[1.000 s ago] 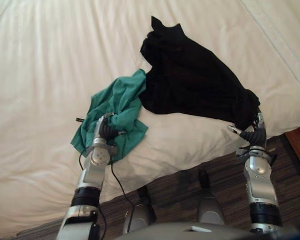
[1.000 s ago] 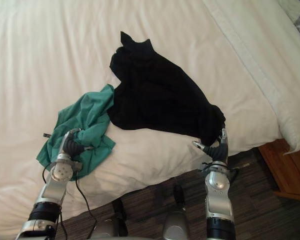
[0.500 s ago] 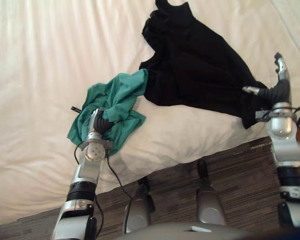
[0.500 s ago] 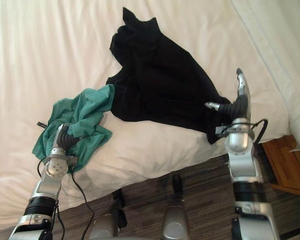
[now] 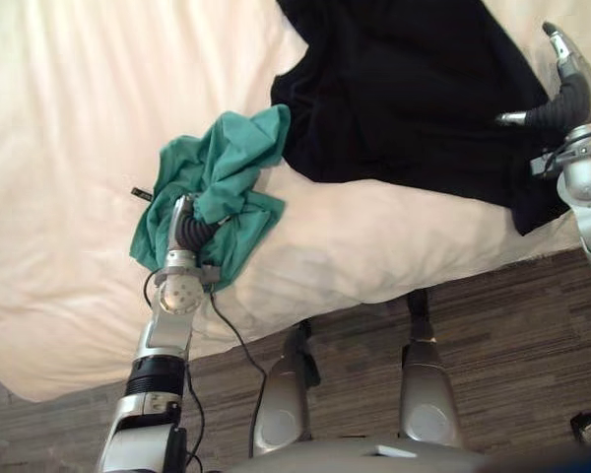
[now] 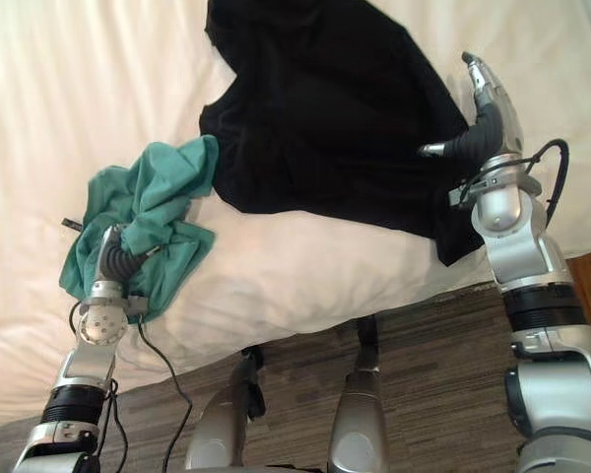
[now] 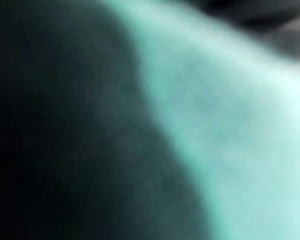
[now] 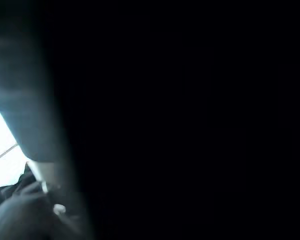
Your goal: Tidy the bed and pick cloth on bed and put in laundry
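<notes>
My left hand point(image 5: 189, 233): sunk into the green cloth point(image 5: 231, 168) at the bed point(image 5: 69, 108) edge; I cannot tell my hold.
My right hand point(image 6: 483, 128): spread straight, against the black cloth point(image 6: 325, 118).

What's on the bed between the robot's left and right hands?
The green cloth at the left hand, then the black garment spreading to the right hand, over white bedding; both eye views show it.
</notes>
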You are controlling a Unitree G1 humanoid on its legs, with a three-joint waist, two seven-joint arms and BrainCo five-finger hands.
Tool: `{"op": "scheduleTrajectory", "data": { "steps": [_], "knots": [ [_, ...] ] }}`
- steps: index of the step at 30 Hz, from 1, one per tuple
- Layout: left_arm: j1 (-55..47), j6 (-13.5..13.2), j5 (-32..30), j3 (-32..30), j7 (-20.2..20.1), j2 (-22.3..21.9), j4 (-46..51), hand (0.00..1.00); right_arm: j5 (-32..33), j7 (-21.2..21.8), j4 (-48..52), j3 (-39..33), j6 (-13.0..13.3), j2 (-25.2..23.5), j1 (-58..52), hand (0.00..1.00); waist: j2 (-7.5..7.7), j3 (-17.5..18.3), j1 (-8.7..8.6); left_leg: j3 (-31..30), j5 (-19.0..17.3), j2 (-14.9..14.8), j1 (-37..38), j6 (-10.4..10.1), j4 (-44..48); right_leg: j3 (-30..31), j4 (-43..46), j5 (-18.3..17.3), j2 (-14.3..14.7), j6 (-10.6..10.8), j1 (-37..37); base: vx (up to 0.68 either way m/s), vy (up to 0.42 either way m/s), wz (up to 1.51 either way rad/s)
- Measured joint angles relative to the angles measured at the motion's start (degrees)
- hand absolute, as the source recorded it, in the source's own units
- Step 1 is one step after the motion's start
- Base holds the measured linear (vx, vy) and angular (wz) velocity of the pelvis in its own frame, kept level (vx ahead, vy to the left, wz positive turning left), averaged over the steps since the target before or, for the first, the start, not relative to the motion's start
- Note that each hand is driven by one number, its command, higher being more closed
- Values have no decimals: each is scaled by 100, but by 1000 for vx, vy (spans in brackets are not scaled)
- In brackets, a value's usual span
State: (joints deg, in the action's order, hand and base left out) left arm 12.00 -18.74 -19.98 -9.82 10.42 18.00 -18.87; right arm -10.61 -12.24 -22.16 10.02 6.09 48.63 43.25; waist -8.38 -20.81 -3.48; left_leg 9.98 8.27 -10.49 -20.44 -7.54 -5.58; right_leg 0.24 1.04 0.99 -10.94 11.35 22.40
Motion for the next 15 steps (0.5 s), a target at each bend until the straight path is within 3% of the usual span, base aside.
{"op": "scheduleTrajectory", "data": {
  "steps": [8, 9, 15],
  "knots": [
    [-218, -122, 287, 30, 0, 290, 677, 100, 26, -45, -10, 442, 70, 177, 530, 0, 53, -86, 133, -133, 293, -6, -499, 3, -2, -59, -27, 127, 8, -21, 429, -27, 6, 6],
    [-257, -207, 322, 6, 0, 345, 689, 100, 30, -45, -14, 476, 93, 209, 626, 100, 44, -80, 137, -135, 339, -8, -592, -26, -2, -54, -29, 155, 9, -30, 515, -41, 12, 1],
    [-274, -288, 457, -116, 0, 391, 782, 100, 266, -87, -18, 569, 186, 231, 776, 100, 30, -71, 299, -119, 428, -126, -819, -59, -4, -51, -44, 231, 122, -82, 757, -34, 1, -6]
  ]
}}
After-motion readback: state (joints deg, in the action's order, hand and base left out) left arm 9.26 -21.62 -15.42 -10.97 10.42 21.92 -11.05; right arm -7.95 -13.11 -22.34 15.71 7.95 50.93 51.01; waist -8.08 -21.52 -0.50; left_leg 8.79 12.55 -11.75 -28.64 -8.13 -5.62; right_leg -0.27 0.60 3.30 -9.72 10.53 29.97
